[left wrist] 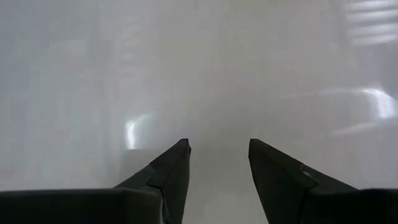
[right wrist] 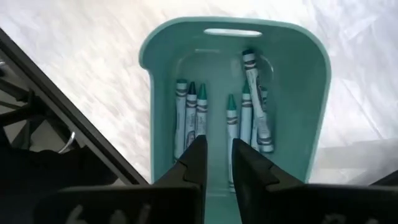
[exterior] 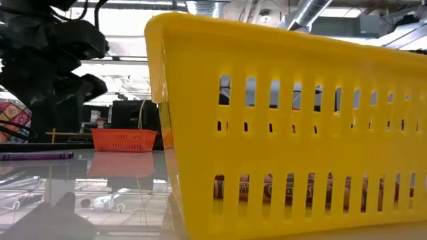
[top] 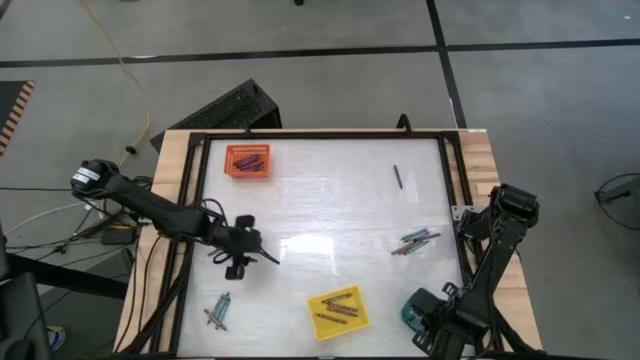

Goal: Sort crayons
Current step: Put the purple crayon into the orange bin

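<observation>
Three trays sit on the bench [top: 330,200]: an orange tray [top: 247,160] toward the far left corner, a yellow tray [top: 337,312] at the near edge around the middle, and a teal tray [right wrist: 235,99] at the near right corner. Each one has crayons lying in it; the teal tray holds about seven teal crayons [right wrist: 191,118] side by side. Loose crayons are scattered too: a small bunch [top: 415,242] toward the right edge, a single dark crayon [top: 396,176] further back on the right, and a few more [top: 218,312] near the left front corner.

The right gripper [right wrist: 216,163] hangs directly over the teal tray, its fingers [right wrist: 194,158] parted only a sliver and holding nothing. The left gripper [left wrist: 219,163] is low over bare bench left of centre, fingers [left wrist: 171,168] spread apart and empty.
</observation>
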Robot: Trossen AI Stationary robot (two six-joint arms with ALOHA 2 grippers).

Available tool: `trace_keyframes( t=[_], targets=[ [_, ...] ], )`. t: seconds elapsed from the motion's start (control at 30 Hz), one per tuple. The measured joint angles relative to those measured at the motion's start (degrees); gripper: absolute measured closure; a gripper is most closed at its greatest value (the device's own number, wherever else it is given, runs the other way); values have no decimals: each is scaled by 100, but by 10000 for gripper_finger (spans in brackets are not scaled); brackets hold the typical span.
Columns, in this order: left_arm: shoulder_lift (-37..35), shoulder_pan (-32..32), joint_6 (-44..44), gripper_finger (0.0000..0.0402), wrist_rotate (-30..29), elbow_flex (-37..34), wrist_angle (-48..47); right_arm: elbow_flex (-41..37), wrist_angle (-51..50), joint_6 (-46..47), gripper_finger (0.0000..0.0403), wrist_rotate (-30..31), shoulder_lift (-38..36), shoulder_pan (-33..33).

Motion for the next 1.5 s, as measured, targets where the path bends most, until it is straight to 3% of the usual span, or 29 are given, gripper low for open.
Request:
trace_keyframes(
  t=[0.13,0.37,0.5,0.77,0.97,1.5],
  targets=[
    [-484,-35,-763,260,-499,0,-987,0,-150,-2,334,-10,0,0],
    [-1238,-37,-2413,264,-538,0,-3124,0,-267,-102,334,0,0,0],
    [-1378,-39,-2897,264,-449,0,-3680,0,-330,-147,334,84,0,-11],
    [-982,-119,-2927,264,-118,0,-3830,0,-378,-171,334,160,0,-11],
    [-518,-361,-3081,264,460,-186,-3604,0,-372,-169,334,190,0,-11],
    [-313,-500,-3178,264,225,-357,-3047,0,-361,-250,334,444,0,-11]
  ],
)
